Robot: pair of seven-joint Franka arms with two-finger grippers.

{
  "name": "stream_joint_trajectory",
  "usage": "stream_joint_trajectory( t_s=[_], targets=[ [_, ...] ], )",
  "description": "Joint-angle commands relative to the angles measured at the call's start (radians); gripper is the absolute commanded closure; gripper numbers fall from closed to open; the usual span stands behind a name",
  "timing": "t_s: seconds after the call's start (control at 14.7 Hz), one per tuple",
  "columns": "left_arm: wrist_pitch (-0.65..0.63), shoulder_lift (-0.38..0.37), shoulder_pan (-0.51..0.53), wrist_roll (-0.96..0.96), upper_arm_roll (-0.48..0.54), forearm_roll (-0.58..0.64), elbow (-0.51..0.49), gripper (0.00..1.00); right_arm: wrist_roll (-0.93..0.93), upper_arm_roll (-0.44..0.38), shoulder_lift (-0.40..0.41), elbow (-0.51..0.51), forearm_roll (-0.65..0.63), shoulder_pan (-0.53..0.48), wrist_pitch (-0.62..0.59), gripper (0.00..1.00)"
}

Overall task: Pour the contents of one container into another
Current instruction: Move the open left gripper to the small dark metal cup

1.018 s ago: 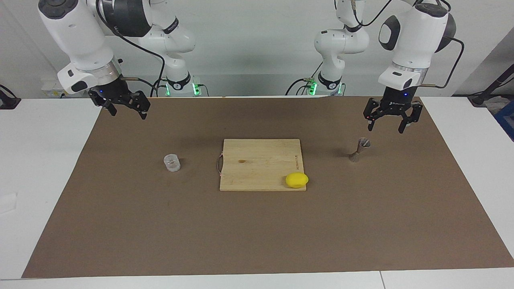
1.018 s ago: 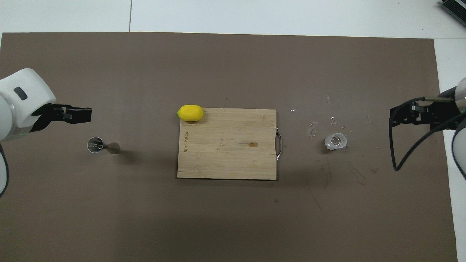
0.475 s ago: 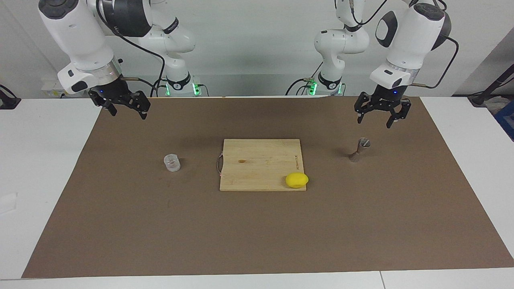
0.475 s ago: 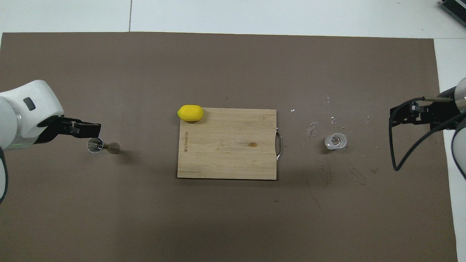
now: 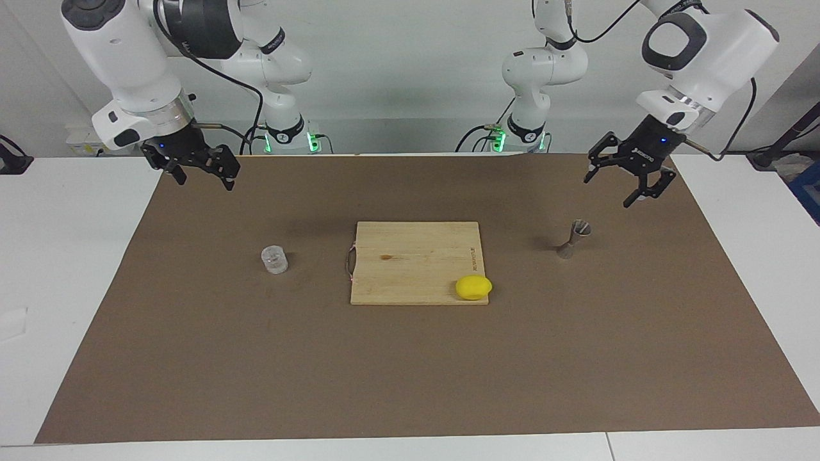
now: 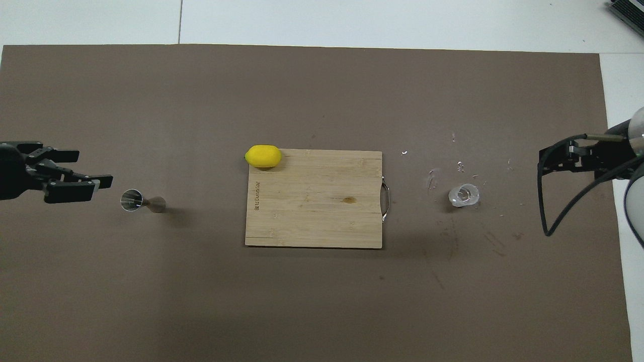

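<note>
The clear glass cup (image 5: 274, 260) (image 6: 464, 195) stands upright on the brown mat toward the right arm's end of the table. The metal jigger (image 5: 573, 239) (image 6: 138, 202) stands upright toward the left arm's end. My left gripper (image 5: 616, 186) (image 6: 89, 170) hangs open and empty in the air, tilted, just off the jigger on the side toward the left arm's end of the table, touching nothing. My right gripper (image 5: 205, 181) (image 6: 543, 161) waits open and empty, raised above the mat's edge, well apart from the glass cup.
A wooden cutting board (image 5: 410, 253) (image 6: 312, 216) lies in the middle of the mat between the two containers. A yellow lemon (image 5: 473, 287) (image 6: 263, 156) rests on the board's corner farthest from the robots, on the jigger's side. A black cable (image 6: 546, 221) loops by the right wrist.
The left wrist has rotated and tilted, so its gripper now points mostly down, tilted toward the jigger instead of hanging over it. The right arm, cup and jigger have not moved.
</note>
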Motion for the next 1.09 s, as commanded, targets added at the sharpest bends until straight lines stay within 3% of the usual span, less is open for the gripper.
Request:
stream_joint_trajectory(
  t_s=[0.0, 0.27, 0.41, 0.75, 1.02],
  targets=[
    [-0.041, 0.065, 0.077, 0.24, -0.009, -0.158, -0.01, 0.0, 0.009, 0.004, -0.02, -0.022, 0.018, -0.009, 0.005, 0.0],
    [-0.038, 0.183, 0.103, 0.758, -0.009, -0.324, -0.004, 0.0, 0.009, 0.005, -0.02, -0.022, 0.018, -0.009, 0.004, 0.0],
    [-0.081, 0.229, 0.12, 0.931, -0.007, -0.376, 0.011, 0.0, 0.009, 0.004, -0.02, -0.022, 0.018, -0.009, 0.004, 0.0],
    [-0.322, 0.421, 0.263, 1.212, -0.009, -0.516, 0.043, 0.0, 0.009, 0.005, -0.02, -0.022, 0.018, -0.009, 0.004, 0.0],
    [-0.337, 0.467, 0.298, 1.315, -0.009, -0.52, 0.03, 0.0, 0.007, 0.004, -0.02, -0.022, 0.018, -0.009, 0.005, 0.0]
  ],
)
